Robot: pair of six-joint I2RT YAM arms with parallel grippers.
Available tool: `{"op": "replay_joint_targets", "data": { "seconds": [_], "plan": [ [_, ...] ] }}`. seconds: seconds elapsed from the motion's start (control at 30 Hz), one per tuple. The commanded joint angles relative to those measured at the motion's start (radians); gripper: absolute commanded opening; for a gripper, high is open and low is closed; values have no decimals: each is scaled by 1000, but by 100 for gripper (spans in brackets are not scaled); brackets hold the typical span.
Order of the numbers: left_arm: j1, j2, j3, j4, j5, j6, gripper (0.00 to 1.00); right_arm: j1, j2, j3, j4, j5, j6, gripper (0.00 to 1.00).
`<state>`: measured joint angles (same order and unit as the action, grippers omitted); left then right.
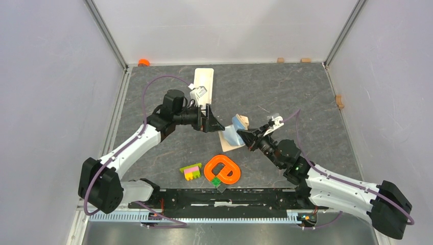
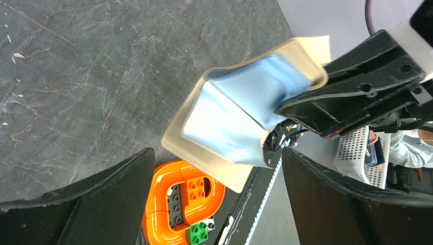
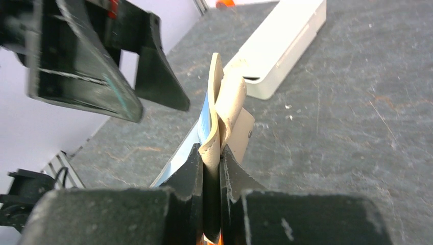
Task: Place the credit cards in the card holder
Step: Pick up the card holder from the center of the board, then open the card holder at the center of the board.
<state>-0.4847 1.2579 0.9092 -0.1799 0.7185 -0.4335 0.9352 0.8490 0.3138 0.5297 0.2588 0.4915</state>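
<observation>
My left gripper point(image 1: 216, 119) stands wide open and holds nothing, its fingers pointed at the card holder point(image 1: 234, 135) just to its right, mid-scene. The holder looks light and floppy and bends at its fold. Light blue shows inside; card or lining, I cannot tell. I'd take the free beige flap by its edge. My right gripper point(image 1: 246, 137) is clamped on its right rim.

long white tray point(image 1: 204, 81) at the back, orange loop point(image 1: 236, 171) up front, pink-yellow-green bricks point(image 1: 191, 171) just left, green brick point(image 1: 216, 180) at its near edge.
</observation>
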Motion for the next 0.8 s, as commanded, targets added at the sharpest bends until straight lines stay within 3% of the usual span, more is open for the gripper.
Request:
{"op": "replay_joint_targets", "data": {
  "seconds": [0.0,0.27,0.47,0.5,0.63,0.67,0.77],
  "plan": [
    [-3,41,3,33,48,-71,100,5,-26,-10,181,-23,-5,0],
    [-3,85,-34,160,155,-180,100,4,-5,-18,282,-37,-6,0],
    [-4,108,-80,358,236,-313,97,5,2,-45,371,-49,7,0],
    [-3,117,-87,391,250,-338,89,7,2,-50,375,-49,9,0],
    [-3,148,-117,527,287,-440,38,5,1,-57,317,1,28,3],
    [-2,155,-119,528,285,-442,27,5,-6,-55,264,48,42,12],
    [-2,175,-114,477,262,-411,5,-2,-23,-39,43,172,77,52]
  ]
}}
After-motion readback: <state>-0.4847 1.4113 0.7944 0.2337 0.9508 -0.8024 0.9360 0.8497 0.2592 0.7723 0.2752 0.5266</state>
